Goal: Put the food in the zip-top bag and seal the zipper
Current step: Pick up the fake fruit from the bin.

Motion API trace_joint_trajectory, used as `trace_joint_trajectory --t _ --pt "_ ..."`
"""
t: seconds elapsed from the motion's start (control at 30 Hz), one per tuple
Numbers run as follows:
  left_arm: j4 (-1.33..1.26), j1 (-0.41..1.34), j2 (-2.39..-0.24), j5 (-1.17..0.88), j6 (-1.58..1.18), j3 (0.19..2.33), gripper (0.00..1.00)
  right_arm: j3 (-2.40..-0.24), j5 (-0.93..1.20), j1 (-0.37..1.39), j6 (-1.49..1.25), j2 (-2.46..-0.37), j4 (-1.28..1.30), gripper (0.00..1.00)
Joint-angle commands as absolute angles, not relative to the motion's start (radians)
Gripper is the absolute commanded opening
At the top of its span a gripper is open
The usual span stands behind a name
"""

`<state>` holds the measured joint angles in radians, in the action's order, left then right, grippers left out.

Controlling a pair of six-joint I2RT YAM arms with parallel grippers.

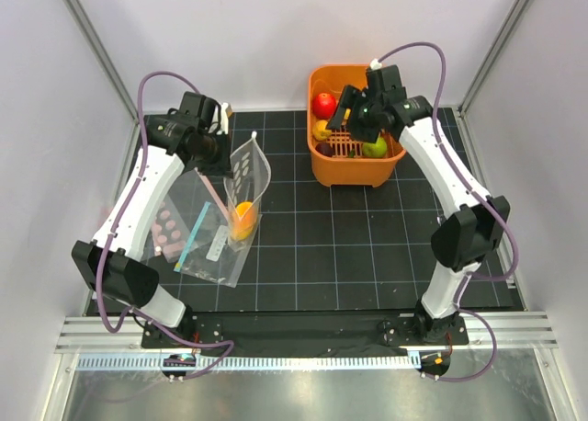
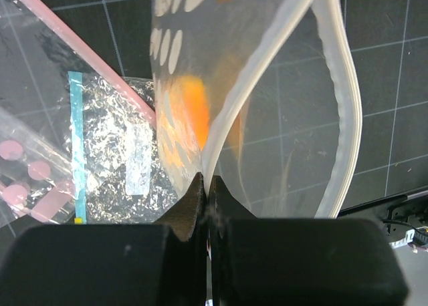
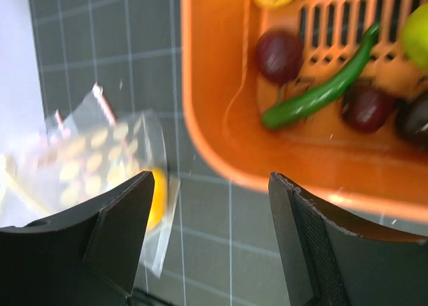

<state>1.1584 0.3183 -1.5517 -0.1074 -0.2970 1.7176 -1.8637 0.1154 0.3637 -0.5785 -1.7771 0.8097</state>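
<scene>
dotted zip-top bag (image 1: 246, 184) stands upright just left of the middle of the bench (image 1: 367, 256), mouth spread wide, one orange-yellow mango (image 1: 243, 217) at its bottom, and the left claw (image 2: 206, 182) is clamped tight on its mouth edge where the zipper (image 2: 344, 112) runs. other food, a red apple (image 1: 323, 104), green lime (image 1: 375, 147) and dark purple piece (image 3: 279, 54), sits in the orange basket (image 1: 354, 171) by the far edge, with the right claw (image 3: 210, 182) above it, fingers spread and holding nothing. a teal-strip bag (image 1: 207, 246) lies flat beside the dotted bag.
</scene>
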Motion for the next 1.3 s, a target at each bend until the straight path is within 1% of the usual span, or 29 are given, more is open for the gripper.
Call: trace_joint_trajectory --t 0.0,0.2,0.3,0.33,0.4,0.57,0.77,0.93,0.97,1.0,1.1,1.17,1.27 --pt "1.112 0.314 -1.54 -0.13 -0.279 1.735 0.01 -1.968 0.118 0.319 -0.551 -1.848 0.77 0.76" --pt "1.097 0.316 -1.554 -0.15 -0.299 1.72 0.0 -2.146 0.091 0.284 -0.522 -2.052 0.818 0.8" --pt "1.081 0.314 -1.554 -0.158 -0.311 1.712 0.0 -2.21 0.092 0.282 -0.512 -2.156 0.808 0.85" --pt "1.075 0.316 -1.557 -0.16 -0.314 1.712 0.0 -2.224 0.1 0.281 -0.509 -2.198 0.801 0.91" --pt "1.069 0.314 -1.559 -0.17 -0.327 1.707 0.0 -2.246 0.109 0.279 -0.505 -2.233 0.767 0.99" --pt "1.055 0.318 -1.565 -0.199 -0.351 1.695 0.0 -2.244 0.167 0.259 -0.544 -2.337 0.619 1.0" --pt "1.052 0.318 -1.565 -0.189 -0.353 1.692 0.0 -2.247 0.17 0.255 -0.58 -2.434 0.427 1.0" --pt "1.058 0.316 -1.572 -0.183 -0.362 1.701 0.0 -2.325 0.127 0.253 -0.6 -2.532 0.374 1.0" --pt "1.06 0.318 -1.575 -0.181 -0.362 1.706 0.0 -2.336 0.126 0.253 -0.612 -2.543 0.361 0.99" --pt "1.06 0.318 -1.577 -0.183 -0.364 1.707 0.0 -2.354 0.127 0.253 -0.62 -2.554 0.357 0.94" --pt "1.063 0.316 -1.589 -0.183 -0.365 1.712 0.0 -2.368 0.147 0.252 -0.652 -2.582 0.331 0.87" --pt "1.065 0.318 -1.604 -0.187 -0.368 1.72 0.0 -2.365 0.14 0.253 -0.664 -2.588 0.315 0.86" --pt "1.071 0.318 -1.615 -0.187 -0.373 1.738 0.0 -2.373 0.149 0.252 -0.672 -2.594 0.287 0.73"
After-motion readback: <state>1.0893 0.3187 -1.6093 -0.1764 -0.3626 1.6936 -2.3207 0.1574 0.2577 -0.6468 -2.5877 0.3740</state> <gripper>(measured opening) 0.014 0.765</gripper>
